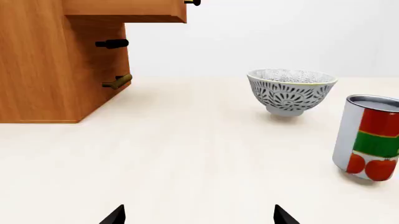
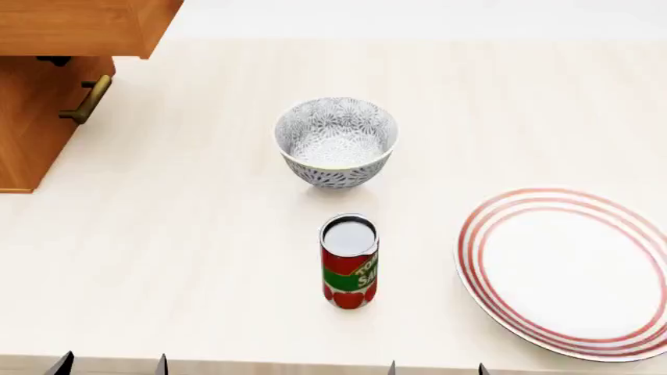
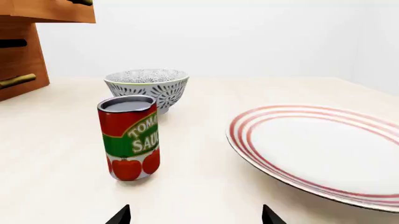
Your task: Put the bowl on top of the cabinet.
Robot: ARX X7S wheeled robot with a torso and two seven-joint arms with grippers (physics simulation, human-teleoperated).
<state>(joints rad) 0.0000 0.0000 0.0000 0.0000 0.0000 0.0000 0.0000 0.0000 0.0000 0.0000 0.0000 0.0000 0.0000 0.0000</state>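
Bowl (image 2: 336,141) sits upright on the table (image 2: 208,234), mid-frame in the head view — nothing holds it yet. Cabinet (image 2: 42,86) stands in the upper left. Both grippers, left gripper (image 1: 198,215) and right gripper (image 3: 195,215), are spread wide and empty. Next, one must reach past the can (image 2: 348,262) and grab the bowl.

One deep round white ceramic bowl with dense blue-grey floral pattern (image 2: 336,141), centre of the head frame. One red-and-green cylindrical tomato sauce can with silver lid (image 2: 348,261), just below it. One flat white plate ringed in red (image 2: 490,269), lower right. One orange-brown wooden cabinet (image 2: 31,117), upper left, with three bar handles (image 2: 87,100) counted in the left wrist frame. Two pairs of dark gripper fingertips (image 2: 62,363) along the bottom edge.
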